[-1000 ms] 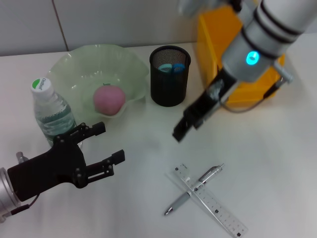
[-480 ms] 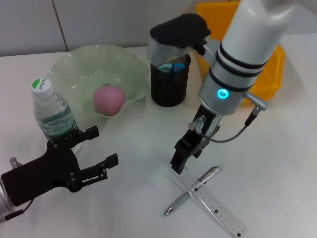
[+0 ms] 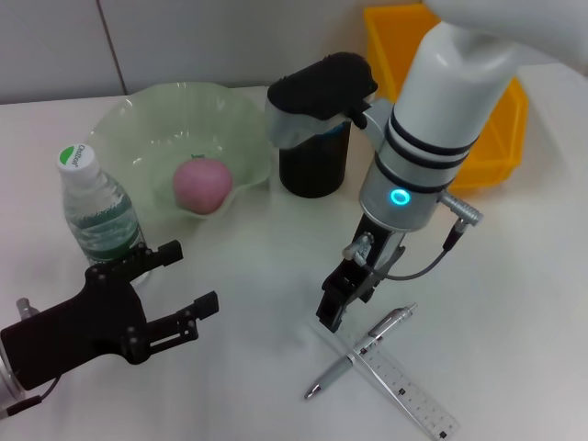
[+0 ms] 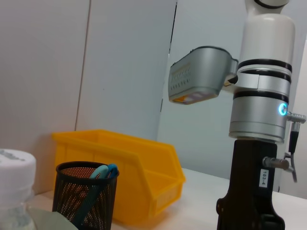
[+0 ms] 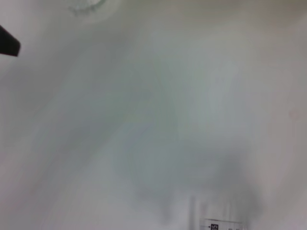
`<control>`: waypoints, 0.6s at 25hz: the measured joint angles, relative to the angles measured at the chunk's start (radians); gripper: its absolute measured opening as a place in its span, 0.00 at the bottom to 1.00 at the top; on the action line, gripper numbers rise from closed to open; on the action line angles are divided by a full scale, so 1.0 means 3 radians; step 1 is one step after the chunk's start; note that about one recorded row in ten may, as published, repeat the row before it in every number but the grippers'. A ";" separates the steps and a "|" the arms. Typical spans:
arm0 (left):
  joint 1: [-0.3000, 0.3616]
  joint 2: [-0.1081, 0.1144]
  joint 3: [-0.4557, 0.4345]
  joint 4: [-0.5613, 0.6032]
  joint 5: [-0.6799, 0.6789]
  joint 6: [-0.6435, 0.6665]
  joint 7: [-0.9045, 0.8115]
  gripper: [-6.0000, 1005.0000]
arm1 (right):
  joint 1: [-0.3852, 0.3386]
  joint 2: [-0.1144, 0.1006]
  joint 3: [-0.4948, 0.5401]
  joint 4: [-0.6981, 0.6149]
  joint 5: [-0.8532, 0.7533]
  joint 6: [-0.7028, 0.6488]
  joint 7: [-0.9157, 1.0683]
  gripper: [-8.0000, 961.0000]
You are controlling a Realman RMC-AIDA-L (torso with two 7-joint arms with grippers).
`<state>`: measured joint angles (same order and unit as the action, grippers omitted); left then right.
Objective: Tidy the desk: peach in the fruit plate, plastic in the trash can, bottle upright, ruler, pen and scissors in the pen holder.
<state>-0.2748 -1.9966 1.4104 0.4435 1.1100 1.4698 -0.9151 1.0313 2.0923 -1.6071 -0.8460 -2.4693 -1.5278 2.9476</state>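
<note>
Left gripper [image 3: 175, 292] is sitting in the lower left of the head view, its fingers spread apart and holding nothing, holding still a little lower and farther left than a second ago, so it is looking idle. Just above it the bottle [image 3: 95, 208] is already standing upright on the desk [image 3: 514, 276]. Right of that, in the upper left, the peach [image 3: 202, 183] is lying in the fruit plate [image 3: 138, 124]. At upper centre the pen holder [image 3: 312, 165] is partly hidden behind the right arm's wrist housing; in the left wrist view blue scissors [image 4: 102, 173] are showing inside it, so those steps seem done.

Right gripper [image 3: 338, 303] is the one moving: a second ago it was hanging high near the trash can [image 3: 478, 138], and now it is coming down at lower centre, its tip just above the far end of the ruler [image 3: 404, 386]. Its fingers are partly open. The pen [image 3: 360, 353] is lying crossed under the ruler, touching it. In the right wrist view mostly bare desk and the ruler's edge [image 5: 218, 224] are appearing.

That descent suggests the ruler or pen is the next pick. The crossing may make a clean grasp awkward.
</note>
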 joint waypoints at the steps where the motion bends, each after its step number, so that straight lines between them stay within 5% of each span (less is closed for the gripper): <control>1: 0.0000 0.0000 0.0000 0.0000 0.0000 0.0000 0.0000 0.84 | 0.0008 0.0000 -0.0026 0.0018 0.0014 0.0018 0.0005 0.64; 15: 0.0022 0.0036 -0.0018 0.0026 0.0002 0.0106 -0.0005 0.84 | 0.0081 0.0000 -0.0283 0.0234 0.0218 0.0202 0.0022 0.64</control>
<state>-0.2683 -1.9859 1.4050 0.4513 1.1106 1.5017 -0.9166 1.0555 2.0923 -1.6920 -0.7759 -2.4039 -1.4671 2.9542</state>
